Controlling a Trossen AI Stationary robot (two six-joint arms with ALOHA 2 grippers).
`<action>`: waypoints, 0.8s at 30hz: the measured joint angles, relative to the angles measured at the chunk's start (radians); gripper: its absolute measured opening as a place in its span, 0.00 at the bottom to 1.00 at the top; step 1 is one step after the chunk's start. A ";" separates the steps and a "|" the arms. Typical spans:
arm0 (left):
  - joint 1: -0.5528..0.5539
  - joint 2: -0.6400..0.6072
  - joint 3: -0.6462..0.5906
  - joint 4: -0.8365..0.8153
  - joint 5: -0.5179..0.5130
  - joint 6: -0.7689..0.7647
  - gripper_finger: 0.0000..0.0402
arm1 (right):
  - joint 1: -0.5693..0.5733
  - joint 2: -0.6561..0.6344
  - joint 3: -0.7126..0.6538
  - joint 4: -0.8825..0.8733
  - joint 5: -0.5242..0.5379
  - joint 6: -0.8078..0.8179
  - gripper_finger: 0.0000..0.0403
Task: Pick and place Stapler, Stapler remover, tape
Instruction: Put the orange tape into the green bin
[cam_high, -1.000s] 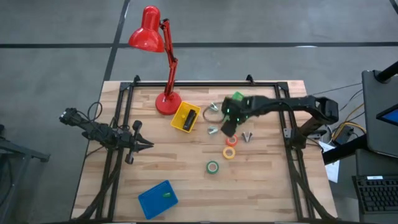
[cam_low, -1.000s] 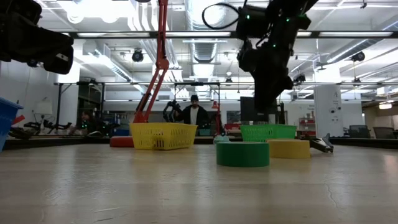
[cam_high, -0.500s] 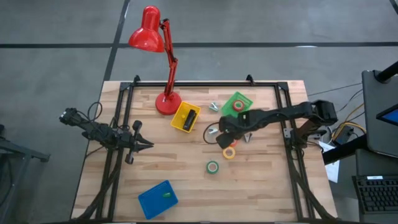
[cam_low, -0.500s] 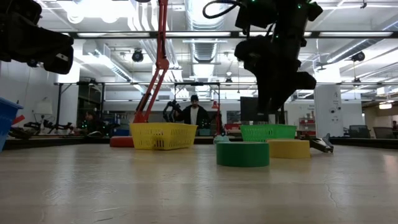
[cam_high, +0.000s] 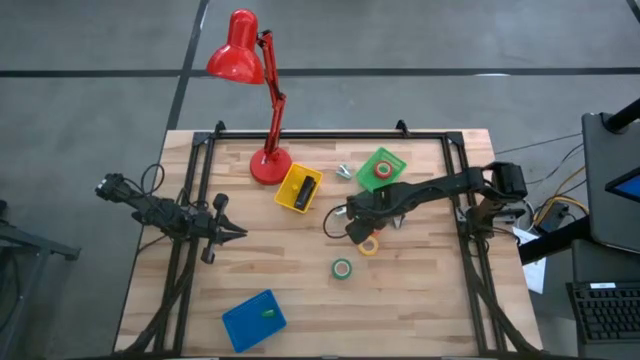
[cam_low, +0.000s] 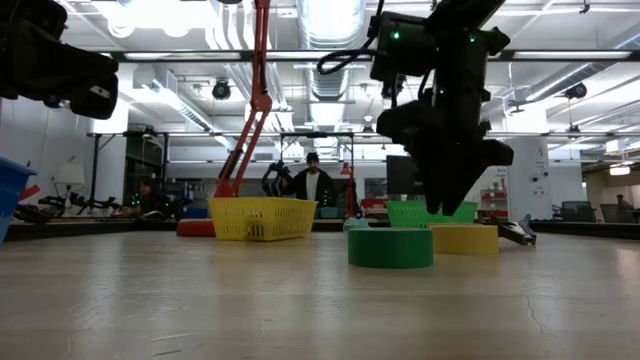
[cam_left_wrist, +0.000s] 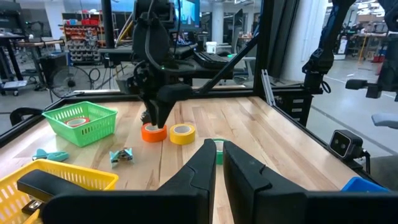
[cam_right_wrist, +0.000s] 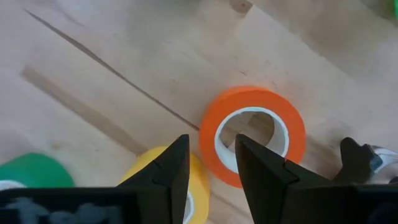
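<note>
my right gripper (cam_right_wrist: 210, 163) hangs over the orange tape roll (cam_right_wrist: 254, 135), near the middle of the frame in the high view. through the right wrist camera its two dark fingers (cam_right_wrist: 166, 171) stand a narrow gap apart with nothing between them, their tips just short of the roll's rim, so it is parted and empty. the yellow roll (cam_right_wrist: 193, 183) lies touching or nearly touching the orange one, and the green roll (cam_right_wrist: 32, 171) shows at the lower left corner of that picture.

from above, the right arm reaches in from the right edge of the table (cam_high: 420, 300) toward centre. the yellow roll (cam_high: 369, 245) sits just below the gripper (cam_high: 357, 224), and the green roll (cam_high: 342, 268) lies lower still, apart from it. the orange roll is hidden under the gripper here. a red roll (cam_high: 382, 170) rests inside the green basket (cam_high: 368, 159) at upper centre right. the stapler (cam_high: 303, 193) lies in the yellow basket (cam_high: 289, 190) just left of centre, beside the base of the red lamp (cam_high: 268, 165). a blue bin (cam_high: 253, 320) sits at lower left of the table.

left gripper (cam_high: 238, 233) waits at the left side of the table; in its own camera the fingers (cam_left_wrist: 200, 163) are almost together, a thin slit between them (nothing held).

low view: the right gripper (cam_low: 445, 205) hangs above the yellow roll (cam_low: 464, 238), with the green roll (cam_low: 391, 247) in front.
</note>
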 joint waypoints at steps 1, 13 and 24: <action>0.000 0.000 0.000 0.000 0.000 0.000 0.09 | 0.000 0.006 0.000 0.000 0.000 0.000 0.30; 0.000 0.000 0.000 0.000 0.000 0.000 0.09 | 0.000 0.078 -0.003 0.036 -0.004 -0.036 0.30; 0.000 0.000 0.000 0.000 0.000 0.000 0.09 | 0.000 0.090 0.003 0.048 -0.006 -0.091 0.15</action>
